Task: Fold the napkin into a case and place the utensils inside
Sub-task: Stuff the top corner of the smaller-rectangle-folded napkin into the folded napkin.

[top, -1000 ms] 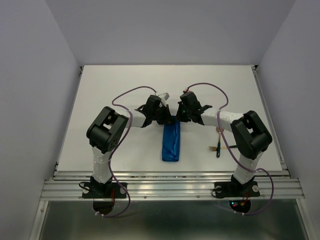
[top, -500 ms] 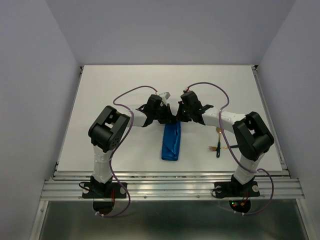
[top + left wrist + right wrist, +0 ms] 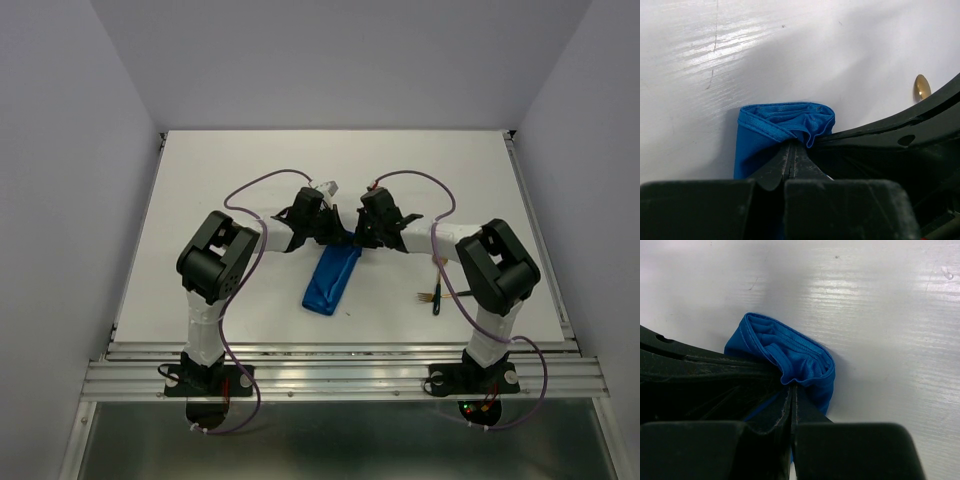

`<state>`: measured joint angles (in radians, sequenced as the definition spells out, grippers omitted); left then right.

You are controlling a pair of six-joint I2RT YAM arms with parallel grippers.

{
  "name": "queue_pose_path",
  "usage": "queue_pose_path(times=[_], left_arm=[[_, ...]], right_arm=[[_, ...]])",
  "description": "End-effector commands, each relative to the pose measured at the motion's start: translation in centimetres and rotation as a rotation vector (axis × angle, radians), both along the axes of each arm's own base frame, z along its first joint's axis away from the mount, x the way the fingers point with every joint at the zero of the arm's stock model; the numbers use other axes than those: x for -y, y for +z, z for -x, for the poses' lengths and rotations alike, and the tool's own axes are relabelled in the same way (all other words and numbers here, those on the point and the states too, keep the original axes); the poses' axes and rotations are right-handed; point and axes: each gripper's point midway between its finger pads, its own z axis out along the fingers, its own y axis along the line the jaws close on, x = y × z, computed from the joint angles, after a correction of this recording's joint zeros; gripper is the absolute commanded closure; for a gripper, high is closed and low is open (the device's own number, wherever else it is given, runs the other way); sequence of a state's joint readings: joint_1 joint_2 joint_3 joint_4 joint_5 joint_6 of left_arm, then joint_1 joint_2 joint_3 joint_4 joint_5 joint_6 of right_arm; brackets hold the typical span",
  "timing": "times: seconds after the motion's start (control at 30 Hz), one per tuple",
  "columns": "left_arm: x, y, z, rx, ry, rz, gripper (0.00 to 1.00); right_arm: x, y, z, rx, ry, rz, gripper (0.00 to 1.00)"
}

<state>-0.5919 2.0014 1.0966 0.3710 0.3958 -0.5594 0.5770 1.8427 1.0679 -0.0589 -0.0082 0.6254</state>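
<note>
The blue napkin is folded into a narrow case shape lying slantwise on the white table, its far end raised. My left gripper and right gripper meet at that far end, each shut on a side of the open cloth edge. In the left wrist view the pinched napkin bunches just past my left gripper; in the right wrist view the napkin folds over my right gripper. The utensils lie to the right: the fork and the spoon, whose gold head shows beyond the right arm.
The right arm's dark link crosses close beside the left gripper, and the left arm's link crosses beside the right one. Cables loop above both forearms. The table's metal rail runs along the near edge.
The napkin's near end has swung to the left, so the strip now lies slanted. Both grippers stay shut on its far end and have hardly moved.
</note>
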Motion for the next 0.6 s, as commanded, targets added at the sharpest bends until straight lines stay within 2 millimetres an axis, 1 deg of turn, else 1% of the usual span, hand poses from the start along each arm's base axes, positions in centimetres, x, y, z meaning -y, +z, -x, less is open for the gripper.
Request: queue_pose_path(times=[0.0, 0.1, 0.2, 0.23, 0.3, 0.33, 0.4, 0.43, 0.53, 0.57], left_arm=[[0.3, -0.4, 0.4, -0.010, -0.009, -0.015, 1.00], [0.4, 0.1, 0.6, -0.012, -0.017, 0.000, 1.00], [0.4, 1.4, 1.0, 0.002, -0.026, 0.018, 1.00], [0.3, 2.5, 1.0, 0.021, -0.028, 0.024, 1.00], [0.1, 3.4, 1.2, 0.028, -0.035, 0.018, 1.00], [0.1, 4.6, 1.3, 0.053, -0.046, 0.023, 1.00], [-0.2, 5.5, 1.6, 0.059, -0.056, 0.017, 1.00], [-0.3, 6.6, 1.7, 0.079, -0.061, 0.022, 1.00], [-0.9, 7.5, 2.3, 0.088, -0.062, 0.017, 1.00], [-1.0, 7.5, 2.5, 0.085, -0.061, 0.014, 1.00]], right_arm=[[-0.9, -2.5, 1.1, -0.065, 0.037, 0.009, 0.99], [-0.8, -2.7, 1.0, -0.070, 0.034, 0.016, 0.97], [-0.5, -3.0, 1.0, -0.071, 0.018, 0.027, 0.97], [-0.5, -3.0, 0.9, -0.071, 0.016, 0.031, 0.97], [-0.3, -3.4, 1.0, -0.081, 0.011, 0.041, 0.97], [-0.3, -3.5, 1.0, -0.082, 0.009, 0.044, 0.97], [-0.3, -3.7, 0.9, -0.084, 0.006, 0.047, 0.97], [-0.3, -3.7, 0.8, -0.083, 0.006, 0.049, 0.97], [-0.4, -3.6, 0.7, -0.083, 0.009, 0.049, 0.97], [-0.5, -3.6, 0.6, -0.080, 0.009, 0.047, 0.97]])
